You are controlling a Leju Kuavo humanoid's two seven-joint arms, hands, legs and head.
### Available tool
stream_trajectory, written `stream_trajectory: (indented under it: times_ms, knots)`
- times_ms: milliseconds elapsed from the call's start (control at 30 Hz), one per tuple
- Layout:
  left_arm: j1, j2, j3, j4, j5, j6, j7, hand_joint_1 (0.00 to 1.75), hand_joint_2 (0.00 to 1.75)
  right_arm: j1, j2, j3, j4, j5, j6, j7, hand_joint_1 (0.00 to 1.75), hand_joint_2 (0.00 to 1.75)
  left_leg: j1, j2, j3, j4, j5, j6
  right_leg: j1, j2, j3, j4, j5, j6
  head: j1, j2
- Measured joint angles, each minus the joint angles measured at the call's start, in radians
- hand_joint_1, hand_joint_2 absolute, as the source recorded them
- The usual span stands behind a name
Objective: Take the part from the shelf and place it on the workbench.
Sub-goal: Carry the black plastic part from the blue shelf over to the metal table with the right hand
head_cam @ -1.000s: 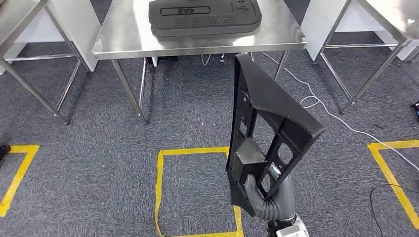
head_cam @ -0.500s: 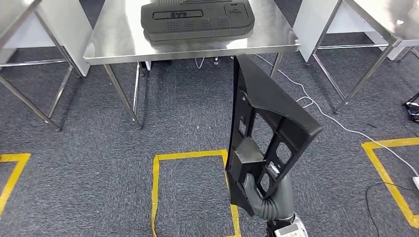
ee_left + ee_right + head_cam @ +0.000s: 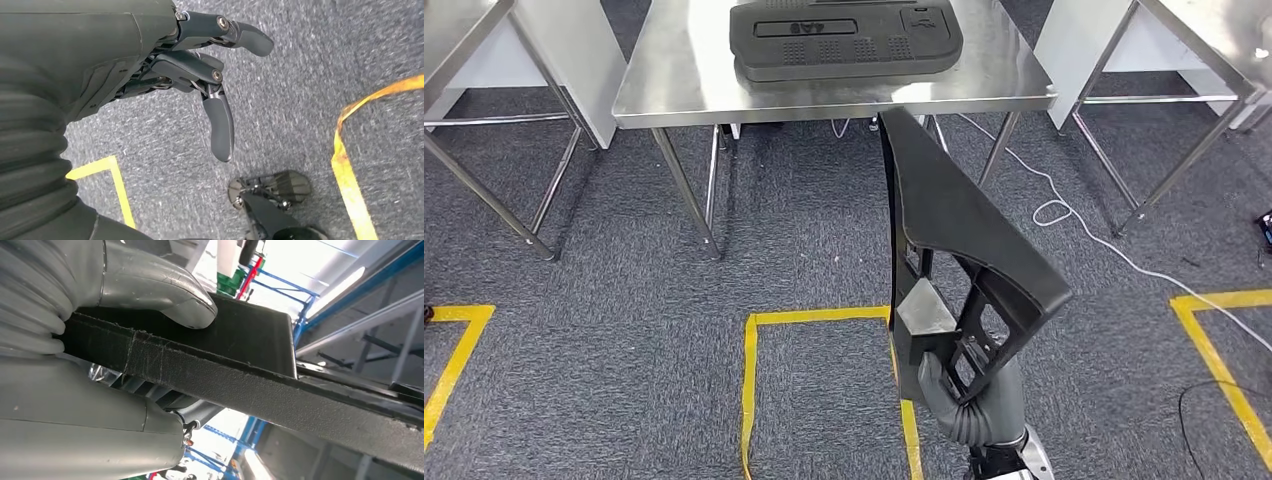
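The left hand (image 3: 150, 65) is hanging over the grey carpet (image 3: 310, 75), holding nothing, its dark fingers (image 3: 220, 120) loosely spread and lightly bent; yellow tape (image 3: 350, 180) is lying on the floor beneath it. In the head view, a steel counter (image 3: 674, 80) is standing at twelve o'clock, carrying a flat dark panel (image 3: 844, 38) near its middle. More steel counters are standing at ten o'clock (image 3: 464, 40) and at two o'clock (image 3: 1214, 40), well apart from the middle one. A square of tape (image 3: 754, 380) is lying on the carpet at six o'clock, and other tape corners are showing at eight o'clock (image 3: 454, 350) and four o'clock (image 3: 1214, 350). The part (image 3: 954, 240), a long black frame with cut-out openings, is standing nearly upright in the air right of centre, its top end reaching up to the counter's front edge without resting on it. The right hand (image 3: 969, 395) is gripping the part's lower end at five o'clock; in the right wrist view its grey thumb (image 3: 165, 290) is pressing on one face of the black edge (image 3: 260, 385) while the rest of the hand is closing under the other. A white cable (image 3: 1074, 225) is trailing across the floor at three o'clock.
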Motion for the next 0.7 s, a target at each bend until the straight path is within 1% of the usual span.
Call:
stream_trajectory:
  times_ms: [33,67,100,133,167,200,233,267,300,333,367,400,433,467,500,533,567,600,633,667,700]
  knots:
    - [0.0,-0.001,0.0,0.0,0.0,0.0,-0.001,0.0,1.75,-0.002,-0.001,-0.001,-0.005,0.006,-0.003,-0.001,1.75,1.75,-0.001,0.0,0.0,-0.001,-0.001,-0.003,0.003,0.001,0.003,-0.005,0.004,-0.007,-0.001,0.0]
    - [-0.001,0.0,0.0,0.0,0.0,0.0,-0.001,0.0,1.75,-0.005,-0.002,-0.002,-0.01,0.012,-0.006,-0.001,1.75,1.75,-0.001,0.0,0.001,-0.002,-0.003,-0.007,0.0,0.001,0.005,-0.01,0.006,-0.012,0.0,0.0]
    - [-0.002,0.001,0.0,0.0,0.0,0.0,-0.001,0.0,1.75,-0.007,-0.002,-0.003,-0.015,0.017,-0.009,-0.001,1.75,1.75,0.0,0.001,0.003,-0.001,-0.005,-0.012,-0.005,0.001,0.01,-0.015,0.008,-0.016,-0.001,0.0]
    - [-0.002,0.002,0.0,0.0,0.0,0.0,-0.001,0.0,1.75,-0.009,-0.003,-0.004,-0.02,0.022,-0.012,0.0,1.75,1.75,0.0,0.002,0.0,0.012,-0.014,-0.017,-0.012,0.001,0.017,-0.021,0.009,-0.021,-0.002,0.0]
    - [-0.003,0.002,0.0,0.0,0.0,0.0,-0.002,0.0,1.75,-0.012,-0.003,-0.005,-0.024,0.026,-0.014,0.0,1.75,1.75,0.001,0.002,-0.011,0.043,-0.032,-0.022,-0.019,0.0,0.024,-0.027,0.009,-0.027,-0.004,0.0]
    - [-0.003,0.003,0.0,0.0,0.0,0.0,-0.001,0.0,1.75,-0.014,-0.002,-0.005,-0.027,0.028,-0.016,0.0,1.75,1.75,0.005,0.003,-0.034,0.094,-0.058,-0.027,-0.023,-0.001,0.032,-0.029,0.008,-0.032,-0.006,0.0]
    - [-0.003,0.002,0.0,0.0,0.001,0.0,-0.001,0.0,1.75,-0.016,-0.002,-0.006,-0.028,0.03,-0.017,0.0,1.75,1.75,0.01,0.003,-0.067,0.16,-0.087,-0.033,-0.023,-0.002,0.036,-0.03,0.006,-0.036,-0.007,0.0]
    - [-0.002,0.002,0.0,0.0,0.001,0.0,-0.001,0.0,1.75,-0.018,-0.002,-0.006,-0.029,0.031,-0.018,0.0,1.75,1.75,0.017,0.003,-0.102,0.221,-0.107,-0.039,-0.023,-0.002,0.038,-0.03,0.004,-0.038,-0.007,0.0]
    - [-0.002,0.002,-0.001,0.0,0.001,0.0,-0.001,0.0,1.75,-0.018,-0.002,-0.006,-0.029,0.031,-0.019,0.001,1.75,1.75,0.024,0.003,-0.13,0.261,-0.114,-0.046,-0.025,-0.001,0.041,-0.029,0.001,-0.037,-0.007,0.0]
    - [-0.001,0.002,-0.001,0.0,0.001,0.0,-0.001,0.0,1.75,-0.019,-0.002,-0.006,-0.029,0.031,-0.02,0.002,1.75,1.75,0.031,0.004,-0.141,0.267,-0.101,-0.053,-0.027,0.001,0.043,-0.029,-0.002,-0.035,-0.007,0.0]
    - [-0.001,0.003,-0.001,0.0,0.002,0.0,-0.001,0.0,1.75,-0.019,-0.002,-0.006,-0.029,0.031,-0.022,0.004,1.75,1.75,0.038,0.005,-0.131,0.234,-0.07,-0.06,-0.031,0.003,0.047,-0.027,-0.006,-0.029,-0.007,0.0]
    - [-0.001,0.003,-0.001,0.0,0.003,0.0,-0.001,0.0,1.75,-0.019,-0.002,-0.006,-0.029,0.031,-0.024,0.005,1.75,1.75,0.045,0.006,-0.103,0.171,-0.029,-0.068,-0.035,0.005,0.052,-0.025,-0.012,-0.022,-0.007,0.0]
    - [-0.001,0.001,-0.002,0.0,0.004,-0.001,0.0,0.0,1.75,-0.019,-0.002,-0.006,-0.029,0.031,-0.026,0.007,1.75,1.75,0.049,0.005,-0.073,0.107,-0.001,-0.076,-0.036,0.007,0.054,-0.021,-0.019,-0.012,-0.01,0.0]
    - [-0.002,0.0,-0.004,0.0,0.006,-0.001,0.001,0.0,1.75,-0.02,-0.002,-0.006,-0.029,0.031,-0.028,0.01,1.75,1.75,0.051,0.002,-0.048,0.056,0.017,-0.077,-0.036,0.007,0.054,-0.017,-0.026,-0.003,-0.012,0.0]
    - [-0.003,-0.001,-0.005,0.0,0.008,-0.002,0.002,0.0,1.75,-0.021,-0.002,-0.007,-0.029,0.031,-0.029,0.011,1.75,1.75,0.051,-0.001,-0.034,0.027,0.021,-0.074,-0.035,0.008,0.053,-0.015,-0.031,0.005,-0.013,0.0]
    - [-0.003,-0.002,-0.007,0.0,0.009,-0.003,0.003,0.0,1.75,-0.021,-0.002,-0.007,-0.029,0.03,-0.029,0.012,1.75,1.75,0.047,-0.004,-0.032,0.02,0.014,-0.066,-0.033,0.008,0.052,-0.017,-0.033,0.012,-0.014,0.0]
    - [-0.004,-0.001,-0.009,0.0,0.01,-0.003,0.003,0.0,1.75,-0.021,-0.002,-0.007,-0.029,0.03,-0.03,0.013,1.75,1.75,0.044,-0.006,-0.032,0.02,0.014,-0.053,-0.034,0.008,0.053,-0.02,-0.033,0.017,-0.013,0.0]
    - [-0.003,-0.001,-0.01,0.0,0.01,-0.003,0.004,0.0,1.75,-0.021,-0.002,-0.007,-0.029,0.03,-0.03,0.013,1.75,1.75,0.042,-0.006,-0.032,0.018,0.014,-0.044,-0.036,0.008,0.055,-0.022,-0.034,0.021,-0.012,0.0]
    - [-0.003,-0.001,-0.01,0.0,0.01,-0.003,0.004,0.0,1.75,-0.021,-0.002,-0.007,-0.029,0.029,-0.03,0.014,1.75,1.75,0.04,-0.006,-0.03,0.017,0.013,-0.035,-0.037,0.006,0.051,-0.013,-0.039,0.024,-0.012,0.0]
    - [-0.003,0.0,-0.011,0.0,0.011,-0.003,0.004,0.0,1.75,-0.022,-0.002,-0.007,-0.029,0.028,-0.031,0.014,1.75,1.75,0.039,-0.006,-0.028,0.016,0.013,-0.026,-0.037,0.004,0.037,0.017,-0.053,0.023,-0.012,0.0]
    - [-0.004,0.001,-0.012,0.0,0.011,-0.003,0.004,0.0,1.75,-0.022,-0.002,-0.007,-0.029,0.027,-0.031,0.014,1.75,1.75,0.038,-0.005,-0.026,0.014,0.012,-0.018,-0.036,0.003,0.01,0.068,-0.074,0.02,-0.011,0.0]
